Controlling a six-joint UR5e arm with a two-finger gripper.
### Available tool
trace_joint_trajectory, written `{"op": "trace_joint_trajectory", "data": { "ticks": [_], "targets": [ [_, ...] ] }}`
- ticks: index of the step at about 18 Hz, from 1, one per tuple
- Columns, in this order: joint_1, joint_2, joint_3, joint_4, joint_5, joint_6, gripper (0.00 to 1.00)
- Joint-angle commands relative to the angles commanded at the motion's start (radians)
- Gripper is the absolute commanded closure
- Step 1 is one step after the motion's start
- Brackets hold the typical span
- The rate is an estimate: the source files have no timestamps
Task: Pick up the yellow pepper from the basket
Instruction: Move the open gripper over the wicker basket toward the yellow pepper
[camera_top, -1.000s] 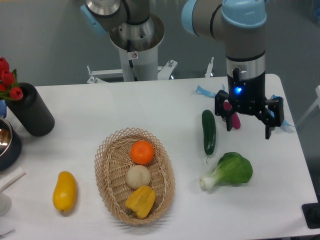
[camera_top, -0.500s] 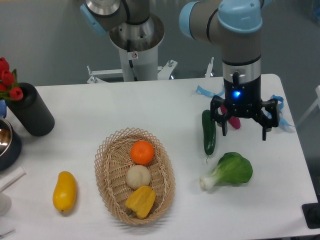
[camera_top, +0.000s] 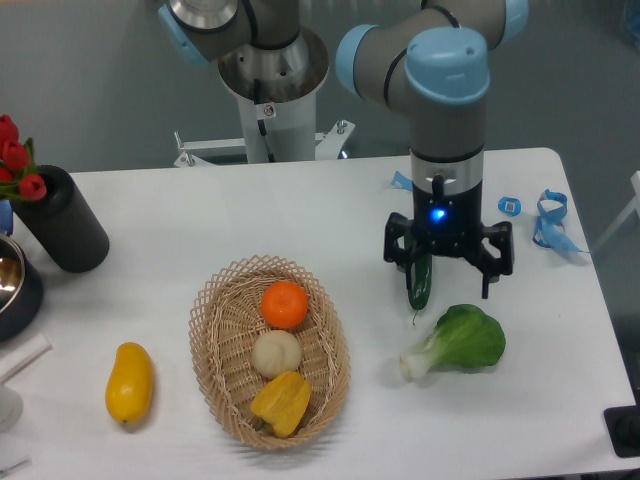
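Observation:
The yellow pepper (camera_top: 281, 402) lies at the near end of the oval wicker basket (camera_top: 210, 335), lobed and glossy. Behind it in the basket sit a pale round fruit (camera_top: 275, 353) and an orange (camera_top: 285, 305). My gripper (camera_top: 448, 275) hangs open well to the right of the basket, above the table. Its fingers straddle the dark green cucumber (camera_top: 419, 284), whose upper part the gripper hides. Nothing is held between the fingers.
A leafy green vegetable (camera_top: 460, 340) lies below the gripper. A smooth elongated yellow fruit (camera_top: 130, 381) rests left of the basket. A black cylinder (camera_top: 64, 219) with red tulips and a metal bowl (camera_top: 12, 285) stand at the left edge. Blue loops (camera_top: 552, 218) lie at the right.
The arm has swung left, from near the right edge to over the cucumber, closer to the basket. The gripper stays open. The fruits have not moved.

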Motion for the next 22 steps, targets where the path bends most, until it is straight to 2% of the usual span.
{"op": "trace_joint_trajectory", "data": {
  "ticks": [5,14,18,22],
  "targets": [
    [-0.050,-0.020,-0.035,0.000,-0.006,-0.031,0.00],
    [-0.149,-0.092,-0.029,0.002,-0.017,-0.123,0.00],
    [-0.167,-0.110,-0.029,0.002,-0.090,-0.172,0.00],
    [-0.189,-0.162,-0.008,0.020,-0.142,-0.181,0.00]
  ]
}}
